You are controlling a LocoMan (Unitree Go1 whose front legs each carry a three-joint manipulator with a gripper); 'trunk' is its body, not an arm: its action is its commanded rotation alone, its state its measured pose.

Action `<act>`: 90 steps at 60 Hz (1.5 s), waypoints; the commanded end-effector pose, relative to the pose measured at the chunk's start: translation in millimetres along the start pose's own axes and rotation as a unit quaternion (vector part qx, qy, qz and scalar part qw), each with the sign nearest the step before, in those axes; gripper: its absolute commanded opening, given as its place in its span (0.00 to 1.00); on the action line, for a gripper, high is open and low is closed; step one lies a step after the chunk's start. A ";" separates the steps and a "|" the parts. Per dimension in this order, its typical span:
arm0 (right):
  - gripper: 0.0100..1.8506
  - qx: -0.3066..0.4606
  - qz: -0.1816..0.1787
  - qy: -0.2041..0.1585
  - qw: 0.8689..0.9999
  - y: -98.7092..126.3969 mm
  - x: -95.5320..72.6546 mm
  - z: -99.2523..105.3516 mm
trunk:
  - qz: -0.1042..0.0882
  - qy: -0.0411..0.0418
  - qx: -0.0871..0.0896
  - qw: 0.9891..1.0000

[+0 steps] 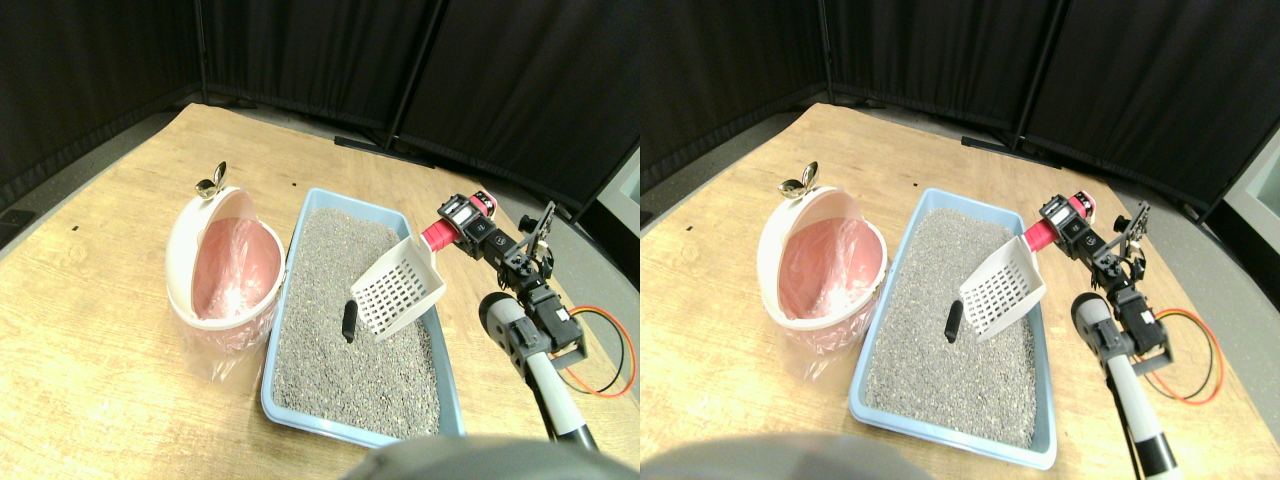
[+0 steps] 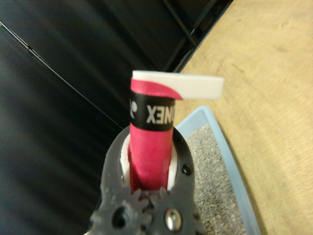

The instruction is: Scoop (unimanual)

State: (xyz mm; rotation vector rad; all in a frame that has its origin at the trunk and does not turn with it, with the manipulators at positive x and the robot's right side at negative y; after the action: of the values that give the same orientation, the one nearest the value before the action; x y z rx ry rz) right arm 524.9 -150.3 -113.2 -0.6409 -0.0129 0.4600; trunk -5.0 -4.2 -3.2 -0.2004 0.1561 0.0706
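A white slotted scoop (image 1: 398, 288) with a red-wrapped handle (image 1: 436, 237) hangs tilted over the grey litter (image 1: 350, 370) in the blue tray (image 1: 268, 405). My right gripper (image 1: 458, 228) is shut on that handle, over the tray's right rim. A small dark lump (image 1: 348, 321) lies on the litter just beside the scoop's lower front edge. The scoop's basket looks empty. In the wrist view the red handle (image 2: 150, 152) runs up between the jaws of the gripper (image 2: 150, 172), with the scoop's white edge (image 2: 195, 87) beyond it and the tray (image 2: 230, 147) to one side.
A white bin (image 1: 185, 225) with a pink liner stands tilted against the tray's left side, a small gold piece (image 1: 211, 183) on its top. Orange and black cables (image 1: 610, 350) lie on the wooden floor at the right. Black curtains close off the back.
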 end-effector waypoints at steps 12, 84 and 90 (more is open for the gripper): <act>0.03 0.066 0.081 0.005 0.994 61.3 3.9 -12.4 | 0.025 0.018 -0.028 0.999; 0.03 0.364 -0.027 0.013 0.931 61.2 6.6 -13.9 | 0.048 -0.003 -0.049 0.998; 0.03 0.391 -0.043 0.004 0.920 55.3 3.1 -17.5 | 0.047 -0.010 -0.046 0.998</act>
State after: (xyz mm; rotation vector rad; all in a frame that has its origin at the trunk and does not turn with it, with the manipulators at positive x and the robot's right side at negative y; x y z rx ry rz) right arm 505.1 -120.6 -180.5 0.0590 0.2795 0.3297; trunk 1.7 -1.3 -2.9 -0.2806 0.1651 0.1663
